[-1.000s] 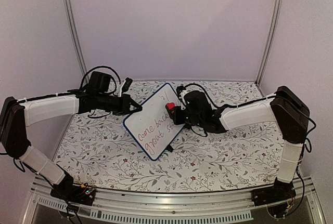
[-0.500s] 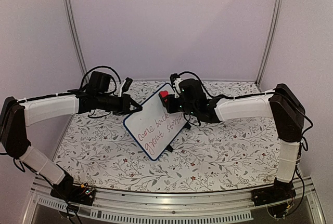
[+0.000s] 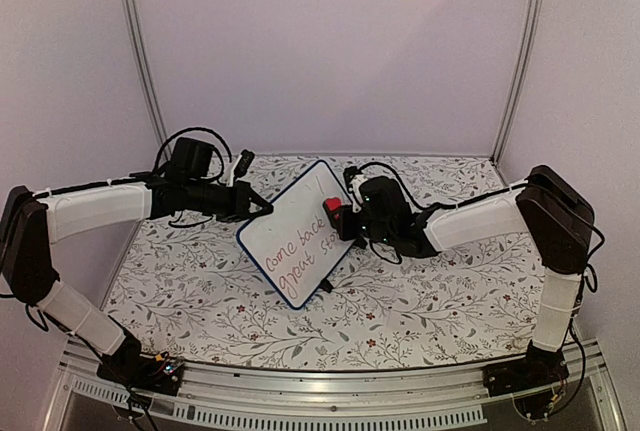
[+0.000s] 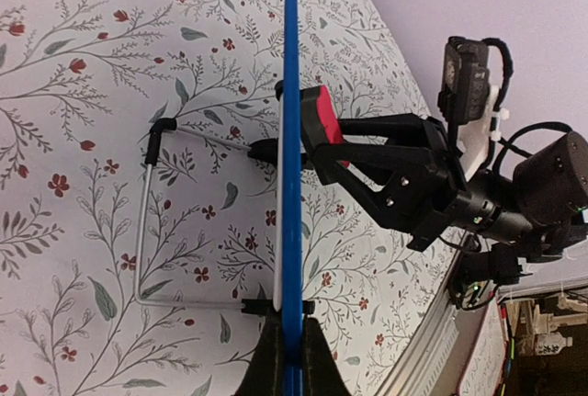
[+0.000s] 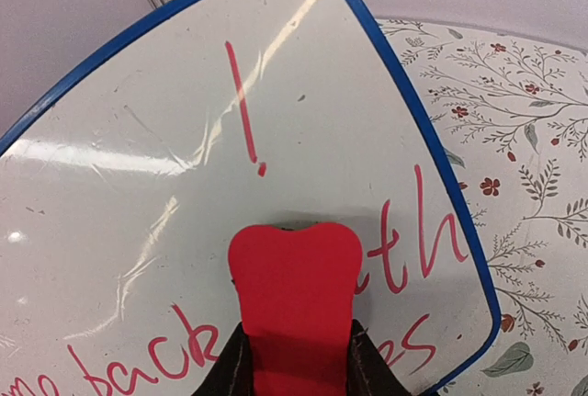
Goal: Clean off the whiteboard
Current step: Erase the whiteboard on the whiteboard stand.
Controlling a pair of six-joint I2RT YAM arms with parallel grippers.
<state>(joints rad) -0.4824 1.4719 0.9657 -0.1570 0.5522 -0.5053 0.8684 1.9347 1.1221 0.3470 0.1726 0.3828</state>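
Two hands are engaged with one whiteboard (image 3: 295, 236), which is propped at a slant near the middle of the desk (image 3: 420, 301), between the two arms. The desk is covered with a pale cloth printed with leafy twigs and small red flowers.

The left hand (image 4: 287, 359) is closed tightly on the board's dark-blue rim (image 4: 291, 139), which is seen edge-on from the left wrist as a straight blue line. Behind the board a thin wire stand (image 4: 142, 231) is spread on the cloth, and it is joined to the board at two small black clip feet (image 4: 276, 305).

The right hand (image 3: 340, 219) is clamped narrowly around a small red eraser (image 5: 292, 286), and the eraser's flat end is pressed against the board's writing face, close to the edge nearest the right arm.

The board is glossy and white, with rounded corners, and streaks of glare are thrown across it. Red handwriting (image 3: 300, 251) is carried on its lower part, where "come back" and a second line beginning "great" can be read from above. From the right wrist a red exclamation mark is seen above the eraser, with the letters "th" beside it and "back" lower left. The upper part of the face is largely bare, with faint smears.
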